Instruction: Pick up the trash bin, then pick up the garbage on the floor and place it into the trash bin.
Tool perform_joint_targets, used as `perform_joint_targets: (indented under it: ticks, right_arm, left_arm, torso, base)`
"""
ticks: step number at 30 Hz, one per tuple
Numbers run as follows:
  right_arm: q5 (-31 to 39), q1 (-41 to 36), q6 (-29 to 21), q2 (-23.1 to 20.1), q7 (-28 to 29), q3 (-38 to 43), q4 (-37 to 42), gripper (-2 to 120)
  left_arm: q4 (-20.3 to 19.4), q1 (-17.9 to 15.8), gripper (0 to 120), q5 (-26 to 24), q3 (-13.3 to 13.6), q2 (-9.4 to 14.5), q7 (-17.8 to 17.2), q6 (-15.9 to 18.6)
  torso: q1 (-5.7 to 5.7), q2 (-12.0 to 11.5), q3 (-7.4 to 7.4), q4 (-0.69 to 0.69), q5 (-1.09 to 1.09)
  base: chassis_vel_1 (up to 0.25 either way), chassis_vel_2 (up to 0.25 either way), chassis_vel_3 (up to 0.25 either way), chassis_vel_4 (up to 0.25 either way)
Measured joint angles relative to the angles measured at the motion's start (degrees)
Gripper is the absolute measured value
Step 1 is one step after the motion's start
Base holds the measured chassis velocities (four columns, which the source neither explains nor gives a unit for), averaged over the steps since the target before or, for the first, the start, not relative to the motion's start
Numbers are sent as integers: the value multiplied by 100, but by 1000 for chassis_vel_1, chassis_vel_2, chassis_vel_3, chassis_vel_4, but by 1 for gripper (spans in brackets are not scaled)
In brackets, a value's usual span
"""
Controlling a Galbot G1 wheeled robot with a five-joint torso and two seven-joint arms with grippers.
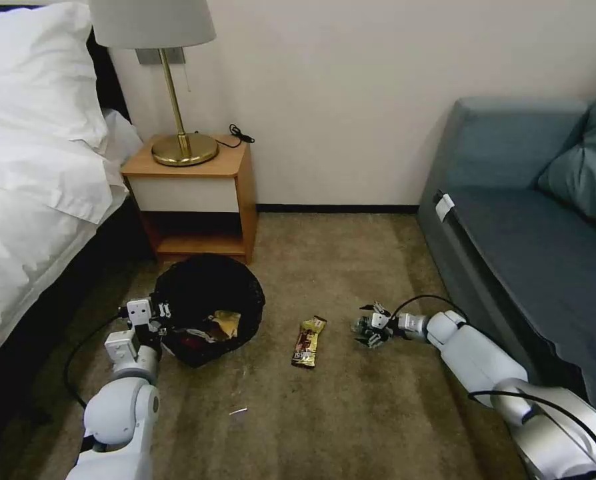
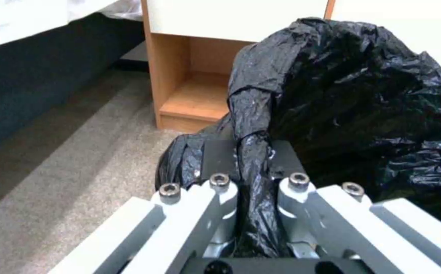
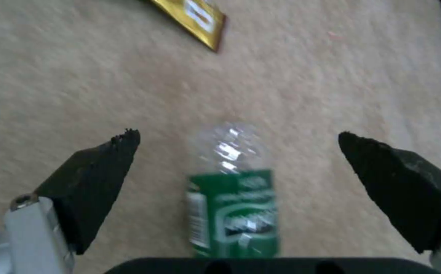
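Note:
The trash bin (image 1: 208, 317), round and lined with a crinkly black bag, hangs low over the carpet in front of the nightstand. My left gripper (image 1: 153, 319) is shut on its rim; the left wrist view shows the black bag (image 2: 253, 160) pinched between the jaws. Inside the bin lie a tan paper piece (image 1: 228, 323) and something red. A brown-gold snack bar wrapper (image 1: 309, 341) lies on the carpet to the bin's right. My right gripper (image 1: 371, 325) is low at the floor, open, its black fingertips (image 3: 106, 167) astride a small clear green-labelled bottle (image 3: 233, 194).
A wooden nightstand (image 1: 198, 200) with a brass lamp (image 1: 178, 87) stands at the wall behind the bin. The bed (image 1: 31, 193) runs along the left, a blue-grey sofa (image 1: 531, 227) along the right. A small white scrap (image 1: 238, 411) lies on the carpet.

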Motion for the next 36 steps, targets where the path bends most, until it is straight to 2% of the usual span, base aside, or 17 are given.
perform_joint_targets:
  ticks: [5, 8, 18, 26, 36]
  right_arm:
    - [-209, 70, -340, 9, 361, 33, -35, 100]
    - [-270, 90, -530, 9, 378, 46, -76, 100]
    - [-484, 97, -633, 25, 286, 23, -204, 100]
    - [-694, 134, -1302, 195, 752, 38, -261, 100]
    - [-693, 73, -1606, 283, 911, 49, -342, 100]
  left_arm:
    - [13, 1, 4, 24, 15, -10, -1, -19]
    - [15, 1, 4, 53, 43, -19, -1, -23]
    - [14, -13, 4, 70, 44, -10, -7, -23]
    - [-22, 65, 4, 114, 47, -24, -9, -38]
    - [-61, 102, 4, 146, 20, -52, -14, -59]
  torso:
    - [0, 0, 0, 0, 0]
    - [0, 0, 0, 0, 1]
    - [0, 0, 0, -1, 0]
    - [0, 0, 0, 0, 0]
    - [0, 0, 0, -1, 1]
  base:
    - [0, 0, 0, 0]
    - [0, 0, 0, 0]
    - [0, 0, 0, 0]
    - [0, 0, 0, 0]
    - [0, 0, 0, 0]
